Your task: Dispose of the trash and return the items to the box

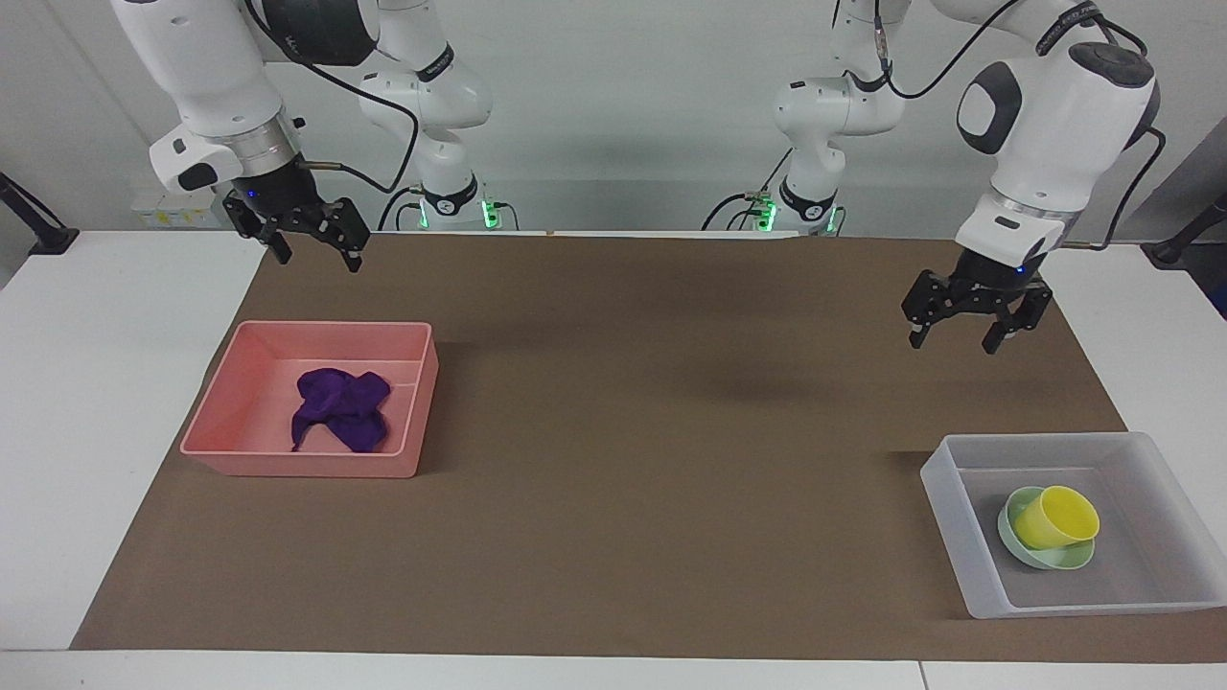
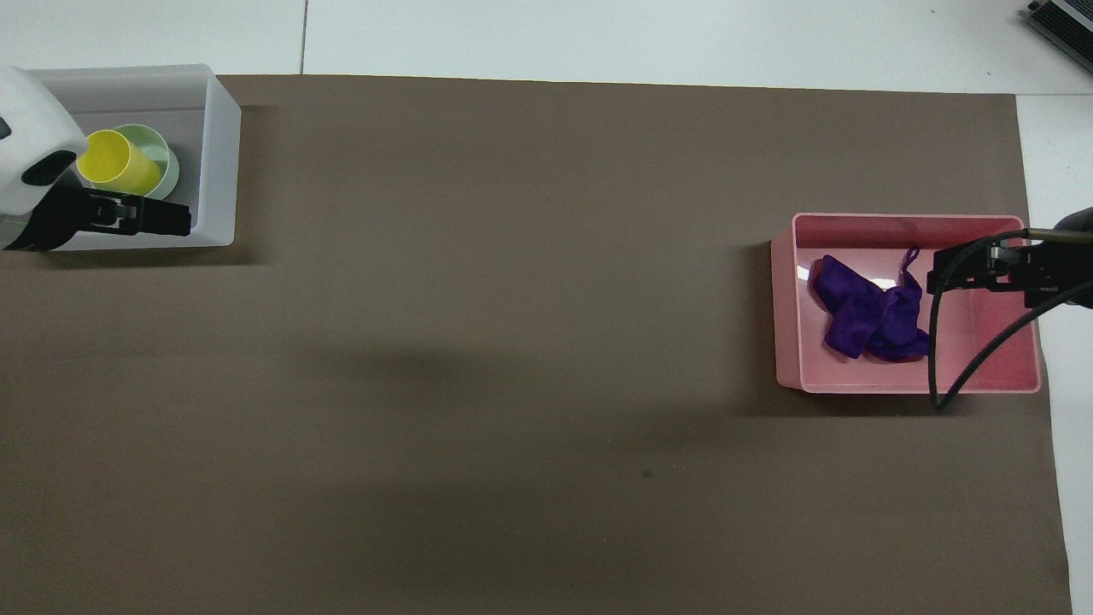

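The purple cloth (image 1: 340, 407) lies crumpled in the pink tray (image 1: 288, 465); it also shows in the overhead view (image 2: 871, 312). The yellow cup (image 1: 1054, 517) lies tilted in the mint-green bowl (image 1: 1016, 554), inside the frosted-white box (image 1: 949, 498). In the overhead view the cup (image 2: 119, 161) rests on the bowl (image 2: 169, 162) in the box (image 2: 218, 154). My left gripper (image 1: 954, 343) is open and empty, raised over the brown mat beside the box. My right gripper (image 1: 318, 261) is open and empty, and waits raised by the pink tray.
A brown mat (image 1: 671, 431) covers most of the white table. The pink tray (image 2: 790, 299) stands at the right arm's end and the box at the left arm's end. A black cable (image 2: 939, 342) hangs from the right arm over the pink tray.
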You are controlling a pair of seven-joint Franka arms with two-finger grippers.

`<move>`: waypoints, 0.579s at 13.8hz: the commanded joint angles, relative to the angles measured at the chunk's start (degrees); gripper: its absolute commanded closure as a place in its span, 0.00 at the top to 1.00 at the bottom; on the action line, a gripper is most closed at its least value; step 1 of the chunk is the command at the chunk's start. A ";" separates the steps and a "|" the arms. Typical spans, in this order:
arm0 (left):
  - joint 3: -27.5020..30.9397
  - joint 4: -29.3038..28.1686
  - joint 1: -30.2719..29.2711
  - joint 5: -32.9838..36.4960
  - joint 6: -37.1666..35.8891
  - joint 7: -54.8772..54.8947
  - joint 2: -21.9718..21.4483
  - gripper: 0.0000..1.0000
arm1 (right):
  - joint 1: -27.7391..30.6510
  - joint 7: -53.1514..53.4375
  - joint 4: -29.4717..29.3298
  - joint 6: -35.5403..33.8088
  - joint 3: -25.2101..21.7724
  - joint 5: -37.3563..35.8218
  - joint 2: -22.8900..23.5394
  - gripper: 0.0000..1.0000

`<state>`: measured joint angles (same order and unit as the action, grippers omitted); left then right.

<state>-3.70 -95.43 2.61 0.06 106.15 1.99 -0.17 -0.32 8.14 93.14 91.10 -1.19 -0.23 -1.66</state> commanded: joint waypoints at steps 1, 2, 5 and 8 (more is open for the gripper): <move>0.45 7.35 -0.06 1.17 -7.61 -0.32 2.98 1.00 | 0.59 -1.37 1.87 1.54 0.22 -0.21 -1.33 1.00; 0.54 7.54 0.03 1.17 -8.50 -0.32 2.72 1.00 | 0.59 -1.37 1.87 1.54 0.22 -0.12 -1.33 1.00; 0.80 7.98 0.12 1.17 -13.68 -0.23 2.19 1.00 | 0.59 -1.37 1.87 1.62 0.22 -0.12 -1.33 1.00; 0.80 5.61 -0.58 0.90 -13.87 -0.49 0.08 1.00 | 0.59 -1.37 1.87 1.54 0.22 -0.21 -1.33 1.00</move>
<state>-3.08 -89.38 2.51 0.35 93.58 1.98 0.93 -0.32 8.14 93.15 91.10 -1.19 -0.23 -1.66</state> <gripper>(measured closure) 0.000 0.000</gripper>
